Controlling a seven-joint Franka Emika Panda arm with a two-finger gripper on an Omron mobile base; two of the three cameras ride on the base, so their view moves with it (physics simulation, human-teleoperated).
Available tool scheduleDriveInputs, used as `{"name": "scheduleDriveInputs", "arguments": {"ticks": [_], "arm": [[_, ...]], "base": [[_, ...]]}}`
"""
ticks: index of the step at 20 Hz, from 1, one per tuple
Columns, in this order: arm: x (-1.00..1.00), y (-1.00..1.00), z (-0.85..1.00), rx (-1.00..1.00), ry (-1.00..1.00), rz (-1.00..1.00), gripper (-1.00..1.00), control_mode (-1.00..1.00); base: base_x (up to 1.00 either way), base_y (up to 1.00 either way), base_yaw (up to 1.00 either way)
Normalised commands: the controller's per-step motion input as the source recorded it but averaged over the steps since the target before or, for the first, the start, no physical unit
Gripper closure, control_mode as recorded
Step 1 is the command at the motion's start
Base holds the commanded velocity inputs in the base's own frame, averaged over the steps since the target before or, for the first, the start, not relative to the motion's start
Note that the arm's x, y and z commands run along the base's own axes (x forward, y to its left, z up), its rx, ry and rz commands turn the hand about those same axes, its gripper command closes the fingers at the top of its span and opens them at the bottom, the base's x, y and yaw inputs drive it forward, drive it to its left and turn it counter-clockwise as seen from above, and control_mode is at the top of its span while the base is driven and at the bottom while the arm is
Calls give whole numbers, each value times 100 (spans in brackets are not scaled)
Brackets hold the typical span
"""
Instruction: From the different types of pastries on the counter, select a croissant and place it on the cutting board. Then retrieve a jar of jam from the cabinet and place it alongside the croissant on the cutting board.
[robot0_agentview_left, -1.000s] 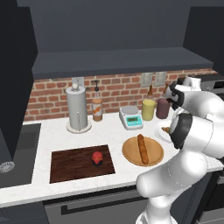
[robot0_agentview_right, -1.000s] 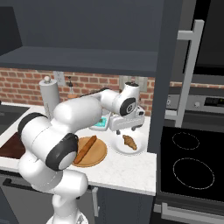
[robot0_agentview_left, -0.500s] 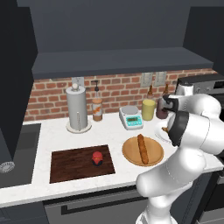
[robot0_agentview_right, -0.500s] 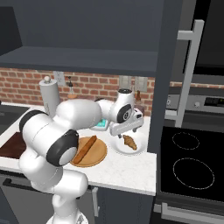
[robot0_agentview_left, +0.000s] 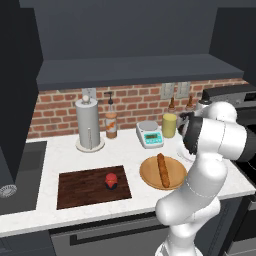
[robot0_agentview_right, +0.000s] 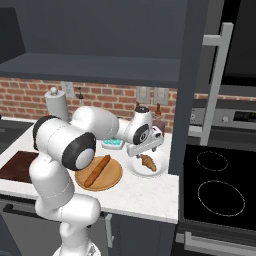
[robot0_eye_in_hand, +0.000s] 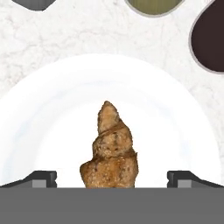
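Your white counter (robot0_agentview_left: 60, 150) runs under a brick backsplash, and on it your gripper (robot0_eye_in_hand: 112, 178) hangs with its fingertips (robot0_eye_in_hand: 40, 178) spread wide apart, gripping nothing. The croissant (robot0_eye_in_hand: 110, 148) lies directly below, between the two tips, on a white plate (robot0_eye_in_hand: 175, 131). The cutting board (robot0_agentview_left: 75, 187) sits well away to the gripper's left, carrying the jar of jam (robot0_agentview_left: 111, 181).
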Motion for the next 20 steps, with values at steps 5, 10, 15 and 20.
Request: {"name": "scheduleDriveInputs", "arguments": {"ticks": [5,10,15,20], "arm": [[2,-16,-3,0,0,0,-100,-100],[0,-15,-5,0,0,0,-100,-100],[0,0,-14,5,4,1,-100,-100],[0,0,-11,11,7,2,-100,-100]], "base": [[0,0,0],[0,0,0],[0,0,0],[0,0,0]]}}
